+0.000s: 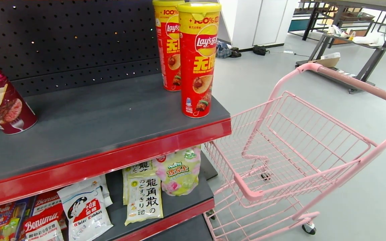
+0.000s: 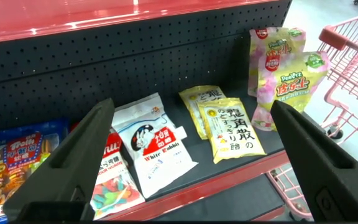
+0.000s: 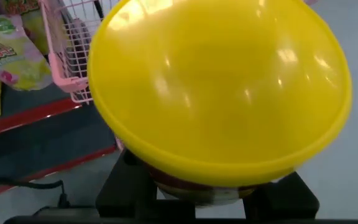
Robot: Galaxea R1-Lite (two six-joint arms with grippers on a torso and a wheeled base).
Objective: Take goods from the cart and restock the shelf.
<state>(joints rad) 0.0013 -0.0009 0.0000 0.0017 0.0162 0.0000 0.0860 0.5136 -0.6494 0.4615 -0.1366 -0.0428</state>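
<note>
Three chip cans [image 1: 198,63] stand on the upper shelf [image 1: 112,113], and the cart [image 1: 313,140] basket looks empty. Right gripper [image 3: 207,190] is clamped on a yellow-lidded can [image 3: 222,87] near the cart, not yet shelved. Left gripper [image 2: 191,106] hangs with fingers apart before the lower shelf [image 2: 229,182].

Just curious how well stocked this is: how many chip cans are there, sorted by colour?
Red cans with yellow lids, on the top shelf: 2
Dark red can, on the top shelf: 1
Yellow-lidded can, held in the right pincer: 1
Total: 4
</note>
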